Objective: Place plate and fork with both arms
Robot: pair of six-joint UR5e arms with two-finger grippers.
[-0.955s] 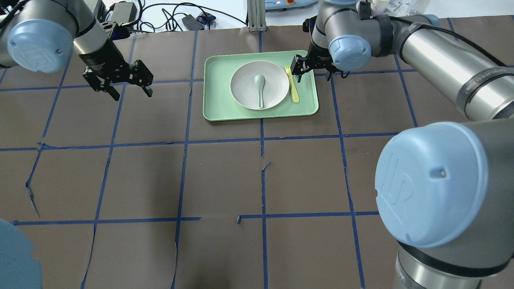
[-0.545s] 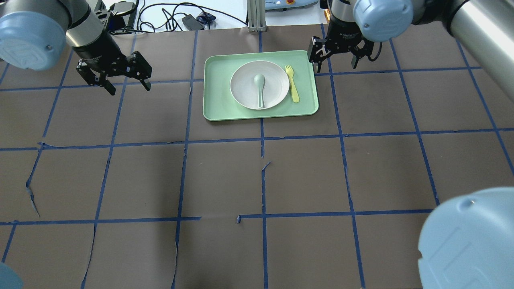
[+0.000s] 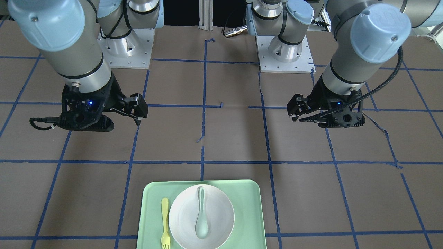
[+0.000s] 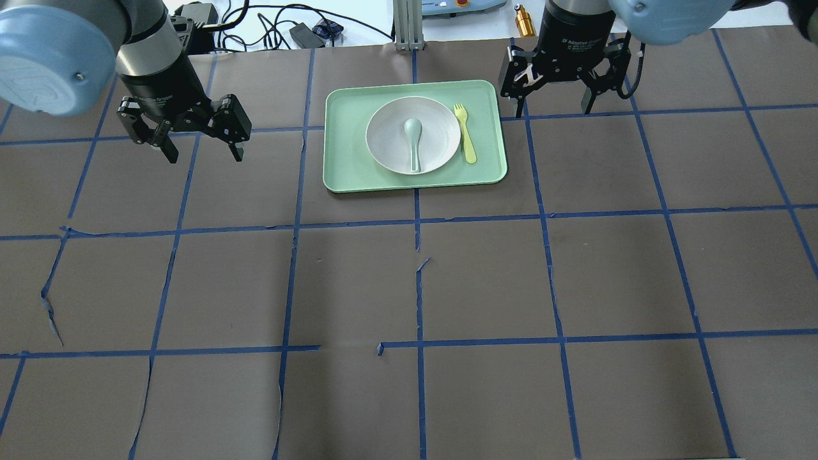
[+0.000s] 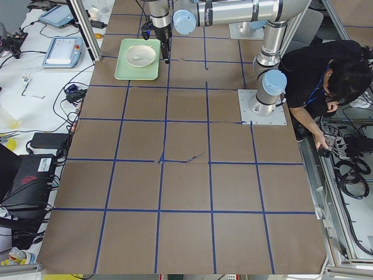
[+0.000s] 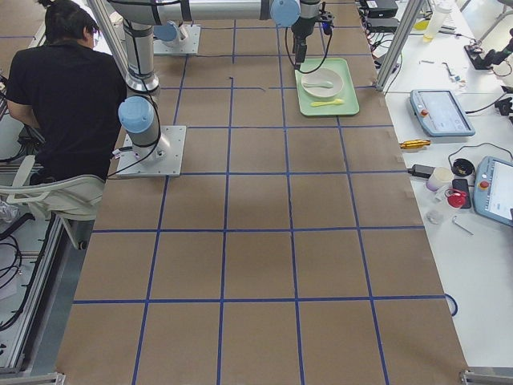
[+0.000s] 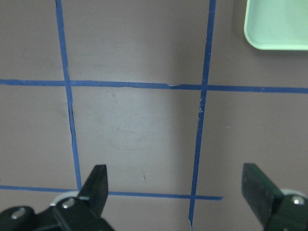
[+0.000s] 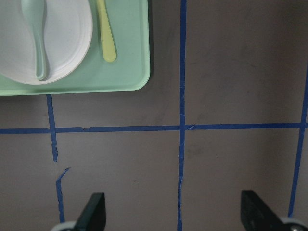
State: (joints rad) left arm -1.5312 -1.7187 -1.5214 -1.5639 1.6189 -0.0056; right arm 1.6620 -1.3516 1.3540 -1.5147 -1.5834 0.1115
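Note:
The off-white plate (image 4: 390, 137) lies in the mint-green tray (image 4: 339, 128) with a grey-green spoon (image 4: 414, 142) in it. The pale-yellow fork (image 4: 466, 134) lies on the tray just right of the plate. My right gripper (image 4: 554, 110) is open and empty, above the table right of the tray. Its wrist view shows the plate (image 8: 67, 29), the fork (image 8: 106, 33) and its open gripper (image 8: 174, 202). My left gripper (image 4: 204, 153) is open and empty, above the table left of the tray. Its wrist view shows only the tray's corner (image 7: 276, 24).
The table is brown paper with a blue tape grid. Cables, a power brick and a metal post (image 4: 409, 25) stand beyond the far edge behind the tray. A person (image 5: 326, 76) sits behind the robot bases.
My right gripper has drawn back from beside the fork to the table right of the tray, and its arm has swung out of the foreground. The left gripper has turned slightly.

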